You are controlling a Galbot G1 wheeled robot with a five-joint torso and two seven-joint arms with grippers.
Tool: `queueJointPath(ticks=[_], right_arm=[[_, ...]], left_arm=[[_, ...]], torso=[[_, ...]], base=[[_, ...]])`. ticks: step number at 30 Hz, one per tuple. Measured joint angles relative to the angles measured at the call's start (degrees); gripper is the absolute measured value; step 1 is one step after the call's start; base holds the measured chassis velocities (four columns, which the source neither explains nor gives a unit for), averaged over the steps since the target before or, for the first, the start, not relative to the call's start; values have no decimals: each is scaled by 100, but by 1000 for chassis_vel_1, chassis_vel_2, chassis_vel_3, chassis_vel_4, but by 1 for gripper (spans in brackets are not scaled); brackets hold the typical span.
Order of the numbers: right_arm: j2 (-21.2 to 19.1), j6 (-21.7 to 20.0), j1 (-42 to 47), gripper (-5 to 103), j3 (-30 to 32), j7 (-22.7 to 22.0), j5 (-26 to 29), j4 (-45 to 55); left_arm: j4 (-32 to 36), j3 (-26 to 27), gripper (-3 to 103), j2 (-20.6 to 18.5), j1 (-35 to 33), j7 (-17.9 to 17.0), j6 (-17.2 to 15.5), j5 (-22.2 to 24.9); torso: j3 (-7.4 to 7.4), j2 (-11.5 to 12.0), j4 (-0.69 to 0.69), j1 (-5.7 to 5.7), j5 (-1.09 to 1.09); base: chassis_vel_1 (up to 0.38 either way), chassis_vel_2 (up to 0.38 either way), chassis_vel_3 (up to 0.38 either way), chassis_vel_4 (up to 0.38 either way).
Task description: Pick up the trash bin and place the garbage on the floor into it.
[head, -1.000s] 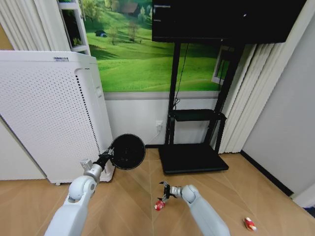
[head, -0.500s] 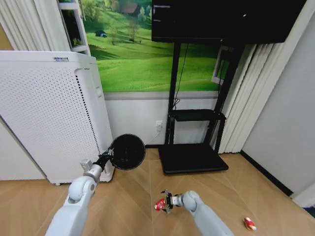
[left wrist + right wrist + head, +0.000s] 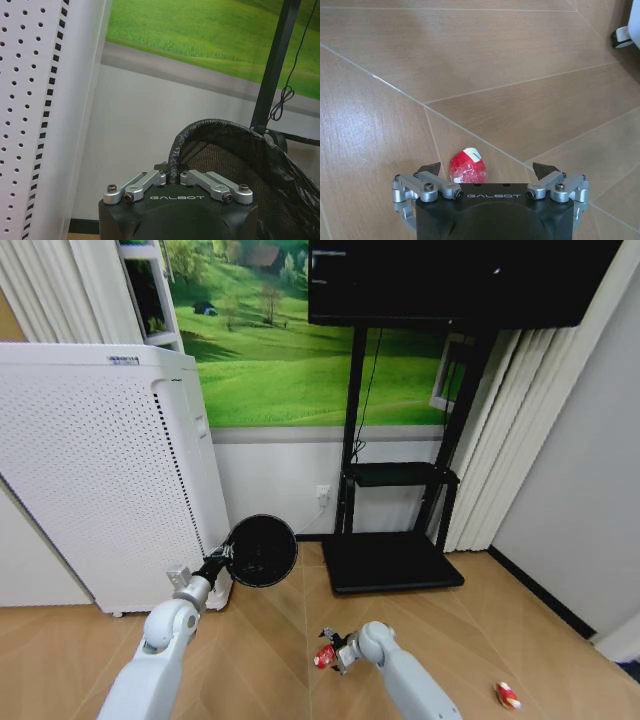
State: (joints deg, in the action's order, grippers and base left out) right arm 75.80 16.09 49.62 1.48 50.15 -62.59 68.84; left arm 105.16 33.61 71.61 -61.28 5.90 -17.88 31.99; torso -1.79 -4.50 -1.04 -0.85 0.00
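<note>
Right gripper (image 3: 487,172) hangs low over the floor (image 3: 480,70) with its fingers spread wide, one dark tip on each side of a crumpled red-and-white wrapper (image 3: 468,166). Nothing is pinched yet; in the right wrist view the wrapper sits between the tips, closer to one than to the other, and whether either tip touches it I cannot tell. In the head view this gripper (image 3: 338,653) is just beside the same wrapper (image 3: 324,654).

Left gripper (image 3: 176,176) is clamped on the rim of the trash bin (image 3: 235,165), holding it off the floor and tipped so that its mouth faces the head camera. Taking the wrapper as the landmark, the trash bin (image 3: 260,551) hangs above it and toward the robot's left, near the white perforated appliance (image 3: 100,470). A second red-and-white piece (image 3: 508,696) lies well to the wrapper's right.

The likeliest failure is a poor pinch. Because the wrapper is off-centre, one tip may reach it first and push it along the smooth floor. Being crumpled and light, it may also squash or spring free. Fingertips set too low could scrape the wood. And a bin tilted this far may let a dropped piece roll back out.
</note>
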Motion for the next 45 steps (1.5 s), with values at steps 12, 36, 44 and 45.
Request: queueJointPath(ticks=[12, 36, 44, 45], right_arm=[[252, -362, -710, 100, -392, 229, 1, -971], [405, -514, -1379, 100, -1334, 669, 429, -1760], [447, -532, -1566, 100, -1525, 840, 655, -2021], [481, -539, -1592, 101, -1550, 836, 661, -2092]], left_arm=[[51, 145, 7, 57, -48, 62, 10, -29], [-31, 397, 7, 240, -48, 217, 90, -125], [-115, 445, 7, 341, -37, 331, 169, -380], [-116, 445, 7, 370, -37, 342, 172, -394]], torso=[[0, 0, 0, 0, 0], [0, 0, 0, 0, 0], [0, 0, 0, 0, 0], [-1, 0, 0, -1, 0]], base=[[0, 0, 0, 0], [0, 0, 0, 0], [0, 0, 0, 0], [0, 0, 0, 0]])
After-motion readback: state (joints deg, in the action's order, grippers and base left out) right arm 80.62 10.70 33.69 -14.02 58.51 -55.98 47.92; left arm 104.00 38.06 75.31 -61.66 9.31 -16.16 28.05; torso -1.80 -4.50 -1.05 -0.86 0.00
